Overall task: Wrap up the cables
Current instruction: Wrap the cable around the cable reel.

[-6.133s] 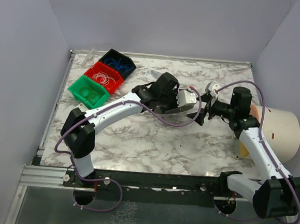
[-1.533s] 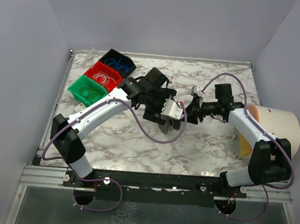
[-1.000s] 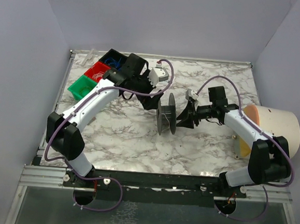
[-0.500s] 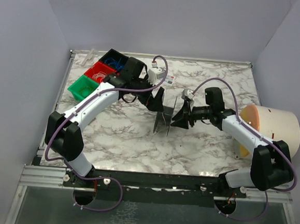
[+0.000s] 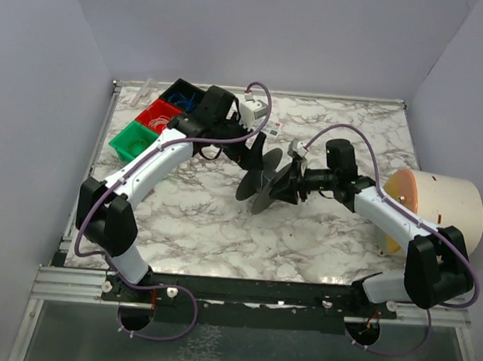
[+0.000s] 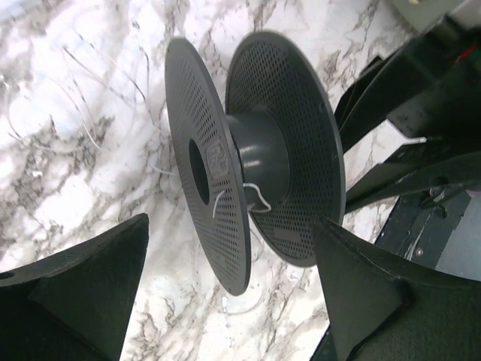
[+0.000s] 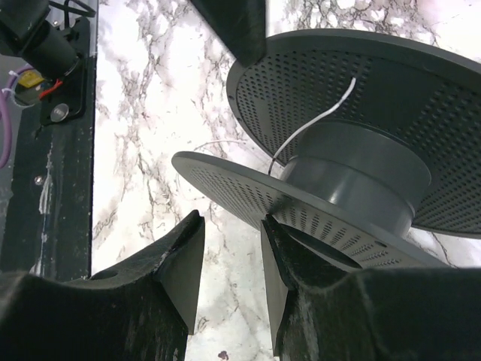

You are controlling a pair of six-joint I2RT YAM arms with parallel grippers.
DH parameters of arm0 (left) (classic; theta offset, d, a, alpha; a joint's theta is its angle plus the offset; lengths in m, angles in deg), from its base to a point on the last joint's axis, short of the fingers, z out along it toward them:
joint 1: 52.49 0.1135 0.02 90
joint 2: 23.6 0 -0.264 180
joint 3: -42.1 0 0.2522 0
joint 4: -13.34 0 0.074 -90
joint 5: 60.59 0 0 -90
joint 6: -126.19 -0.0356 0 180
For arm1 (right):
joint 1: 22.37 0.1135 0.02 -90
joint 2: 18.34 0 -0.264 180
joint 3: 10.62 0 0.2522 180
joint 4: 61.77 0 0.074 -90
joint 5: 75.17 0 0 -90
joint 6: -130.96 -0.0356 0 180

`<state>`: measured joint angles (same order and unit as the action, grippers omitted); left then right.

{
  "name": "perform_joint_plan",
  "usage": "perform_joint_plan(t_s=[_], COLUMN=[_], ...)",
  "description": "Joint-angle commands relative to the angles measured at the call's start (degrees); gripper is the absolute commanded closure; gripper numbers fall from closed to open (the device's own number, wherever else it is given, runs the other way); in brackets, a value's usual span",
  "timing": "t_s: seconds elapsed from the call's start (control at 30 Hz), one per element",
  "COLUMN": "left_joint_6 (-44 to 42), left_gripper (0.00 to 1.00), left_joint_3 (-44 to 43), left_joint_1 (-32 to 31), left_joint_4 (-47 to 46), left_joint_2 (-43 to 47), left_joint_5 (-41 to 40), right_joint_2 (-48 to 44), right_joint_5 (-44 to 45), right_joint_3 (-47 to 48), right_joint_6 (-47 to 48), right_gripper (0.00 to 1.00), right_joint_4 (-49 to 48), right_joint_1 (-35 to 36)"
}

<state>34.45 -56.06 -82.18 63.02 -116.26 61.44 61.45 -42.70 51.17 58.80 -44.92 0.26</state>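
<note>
The dark grey two-flanged spool (image 5: 256,182) stands tilted on the marble table, its hub (image 6: 259,158) almost bare. Of the cables I see coils in the bins, a thin pale strand (image 6: 225,199) at the hub and faint clear strands (image 6: 252,304) lying on the table beside and under the spool. My left gripper (image 5: 257,157) is open, and its fingers (image 6: 90,293) straddle the spool (image 6: 285,135) without touching. My right gripper (image 5: 285,184) is at the spool's right side. In the right wrist view its jaws (image 7: 231,218) stand partly open over bare table, one fingertip (image 7: 274,248) under the near flange (image 7: 301,207).
Black (image 5: 189,99), red (image 5: 166,123) and green (image 5: 142,146) bins sit at the back left. A beige cylinder (image 5: 440,211) lies on its side at the right edge, a yellow item (image 5: 392,238) below it. Purple hoses loop above both arms.
The spool went from upright to tilted and shifted slightly left. My left gripper came from near the bins to straddle it. My right gripper followed the spool leftward.
</note>
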Motion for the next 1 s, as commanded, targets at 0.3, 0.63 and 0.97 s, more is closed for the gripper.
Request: perform_joint_plan(t_s=[0.3,0.63,0.97], left_joint_6=[-5.3,-9.2,-8.3], left_gripper=[0.14,0.23,0.31], left_joint_3=[-13.4,-13.6,-12.3], left_joint_1=[-2.3,-8.4,-8.4], left_joint_4=[2.1,3.0,2.5], left_joint_2=[-10.1,-11.5,-11.3], left_joint_5=[-3.8,-19.0,-19.5], right_joint_2=[-0.5,-0.6,-0.6], right_joint_5=[2.9,2.5,2.3], right_joint_3=[-1.1,-1.3,-1.4], right_joint_6=[-1.0,-0.6,-0.4], right_gripper=[0.59,0.59,0.59], right_joint_4=[-2.6,-2.6,-2.6], right_joint_1=[0.6,0.6,0.6])
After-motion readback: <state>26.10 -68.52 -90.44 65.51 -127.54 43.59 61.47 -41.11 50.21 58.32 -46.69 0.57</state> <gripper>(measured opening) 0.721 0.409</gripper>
